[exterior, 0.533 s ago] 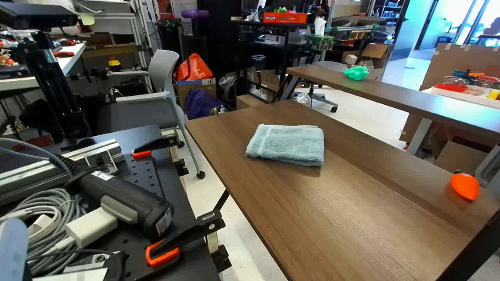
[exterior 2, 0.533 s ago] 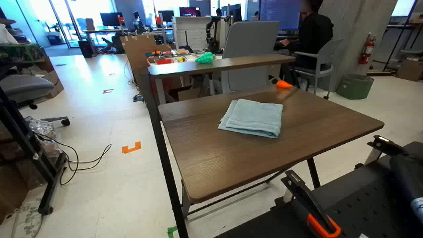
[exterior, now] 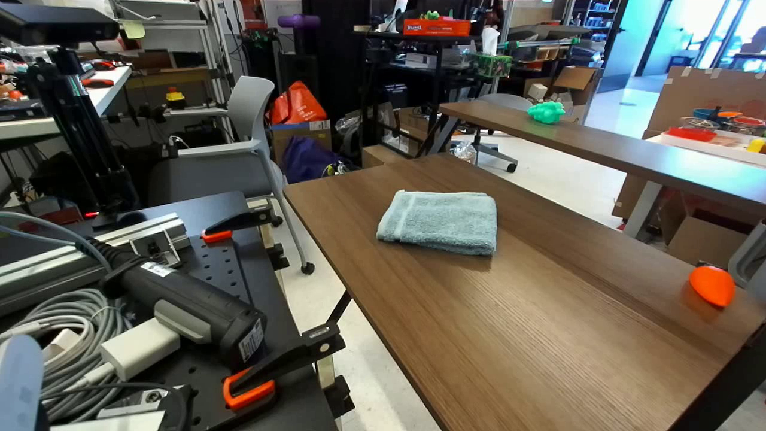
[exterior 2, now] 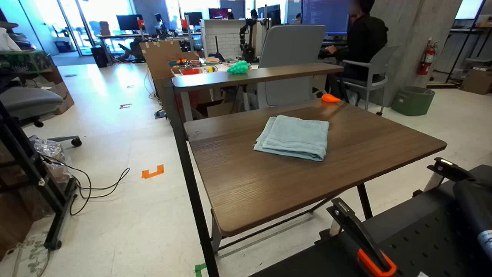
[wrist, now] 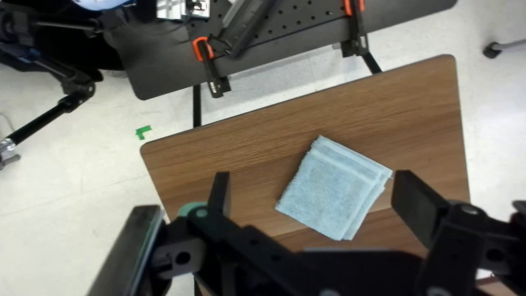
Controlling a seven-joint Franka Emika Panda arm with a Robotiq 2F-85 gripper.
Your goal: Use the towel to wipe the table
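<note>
Some of your wood-grain surface (wrist: 246, 144) is obscured in the wrist view by the hand (wrist: 311, 187), jaws noted wide apart; on that surface lies your folded, roughly square towel (wrist: 333, 189), pile fuzzy.

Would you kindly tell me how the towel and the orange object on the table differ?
The towel is pale blue-grey; the orange object is vivid orange. The towel is folded flat and squarish, whereas the orange object is rounded and tapered. The towel looks larger than the orange object. Both rest on the table.
</note>
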